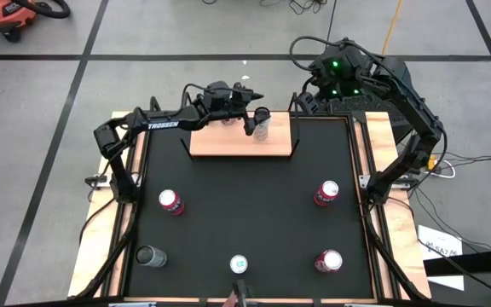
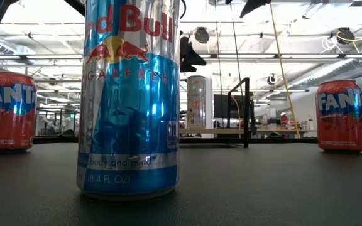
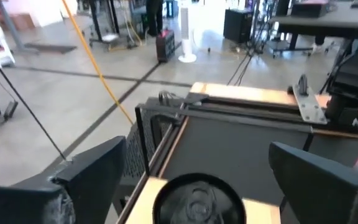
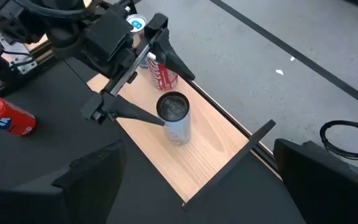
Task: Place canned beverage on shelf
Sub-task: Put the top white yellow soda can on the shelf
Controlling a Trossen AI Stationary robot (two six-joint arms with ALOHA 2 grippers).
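Note:
The shelf (image 1: 228, 141) is a light-wood board with black wire brackets, at the table's far edge. A silver can (image 1: 261, 130) stands upright on its bottom on the board, right of centre; it also shows in the right wrist view (image 4: 175, 121) and the low view (image 2: 196, 102). My left gripper (image 4: 178, 99) is open, with one finger on either side of the can's top and a gap on both sides in the left wrist view (image 3: 197, 177). A red can (image 4: 161, 74) and a blue-topped can (image 4: 135, 23) stand on the board to the left of it. My right gripper (image 4: 197, 186) is open and empty, high beyond the shelf's right end.
Loose cans stand on the black table: red ones at left (image 1: 170, 201), right (image 1: 326, 193) and near right (image 1: 328, 261), a dark one near left (image 1: 151, 255), and a tall Red Bull can (image 1: 239, 264) at the near edge. The board's right part (image 4: 204, 158) is bare.

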